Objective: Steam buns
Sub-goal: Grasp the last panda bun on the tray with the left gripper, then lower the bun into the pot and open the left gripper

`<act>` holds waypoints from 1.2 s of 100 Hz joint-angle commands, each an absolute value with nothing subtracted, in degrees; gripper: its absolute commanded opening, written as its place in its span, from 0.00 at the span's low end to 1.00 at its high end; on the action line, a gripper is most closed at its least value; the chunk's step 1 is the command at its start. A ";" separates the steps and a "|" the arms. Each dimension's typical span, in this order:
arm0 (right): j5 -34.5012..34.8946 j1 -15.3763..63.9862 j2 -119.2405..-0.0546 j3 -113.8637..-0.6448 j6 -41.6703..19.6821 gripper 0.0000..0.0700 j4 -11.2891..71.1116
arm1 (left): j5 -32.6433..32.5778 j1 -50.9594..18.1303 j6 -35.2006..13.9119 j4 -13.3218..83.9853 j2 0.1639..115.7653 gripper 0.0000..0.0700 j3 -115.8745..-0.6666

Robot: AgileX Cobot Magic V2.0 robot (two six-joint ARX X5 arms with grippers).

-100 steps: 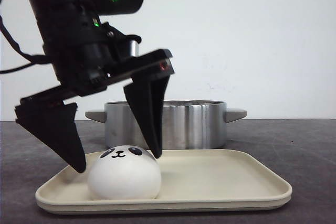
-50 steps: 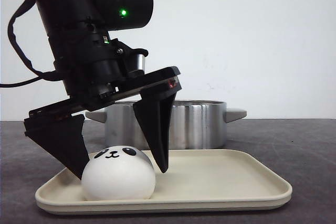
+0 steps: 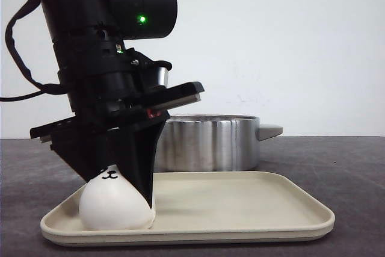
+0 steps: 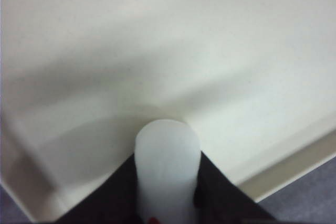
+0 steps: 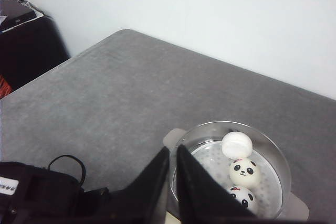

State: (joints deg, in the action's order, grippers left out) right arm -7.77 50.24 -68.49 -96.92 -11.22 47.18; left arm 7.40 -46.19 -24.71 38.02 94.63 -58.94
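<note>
Buns sit in two places, as we see it: one bun (image 3: 111,204) rests at the left end of the cream tray (image 3: 252,209), and three more lie inside the steel pot (image 3: 210,142) behind that tray; in the right wrist view they form a line on the perforated insert, a plain white one (image 5: 237,145), then a panda face (image 5: 245,172), then another (image 5: 242,196) partly hidden by the fingers. We find the left gripper (image 3: 123,170) clamped on the tray bun, its black fingers (image 3: 141,161) pressing the sides so the bun looks squeezed narrow and tall; the left wrist view shows the white bun (image 4: 168,166) pinched between both dark fingers above the tray floor. Our right gripper (image 5: 173,182) hangs high over the grey table (image 5: 105,98), its fingers nearly touching and holding nothing.
</note>
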 commanded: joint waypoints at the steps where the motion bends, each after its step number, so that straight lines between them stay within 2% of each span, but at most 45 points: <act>1: -8.01 50.92 -68.97 -97.93 -11.99 0.02 46.78 | 7.38 -46.98 -23.14 38.09 93.12 0.01 -61.54; 14: -7.99 50.92 -68.97 -97.93 -11.99 0.02 46.78 | 7.38 -47.31 -22.20 37.71 89.41 0.01 -65.73; 26: -7.99 50.92 -68.97 -97.93 -12.01 0.02 46.76 | 6.94 -47.29 -18.41 37.76 87.46 0.02 -70.74; 38: -7.99 50.92 -68.97 -97.93 -12.01 0.02 46.74 | 2.76 -47.07 -15.35 37.10 87.31 0.01 -76.12; 49: -7.99 50.92 -68.97 -97.93 -12.01 0.02 46.76 | -1.45 -46.48 -12.86 31.99 87.31 0.02 -78.02; 67: -7.99 50.92 -68.97 -97.93 -11.99 0.02 46.81 | -3.60 -43.11 -12.64 24.43 88.84 0.01 -78.08; 97: -7.99 50.92 -68.97 -97.93 -11.97 0.02 46.81 | -3.40 -35.62 -12.73 22.46 97.69 0.03 -78.11; 114: -8.01 50.92 -68.97 -97.93 -11.97 0.02 46.85 | -1.74 -32.73 -13.10 19.99 102.98 0.06 -78.32; 120: -8.01 50.92 -68.97 -97.93 -11.97 0.02 46.87 | 0.12 -32.05 -13.10 19.14 104.16 0.14 -78.39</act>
State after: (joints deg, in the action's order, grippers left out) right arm -7.77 50.24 -68.51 -96.92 -11.40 47.20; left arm -1.67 -31.99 -13.43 20.51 102.45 -76.88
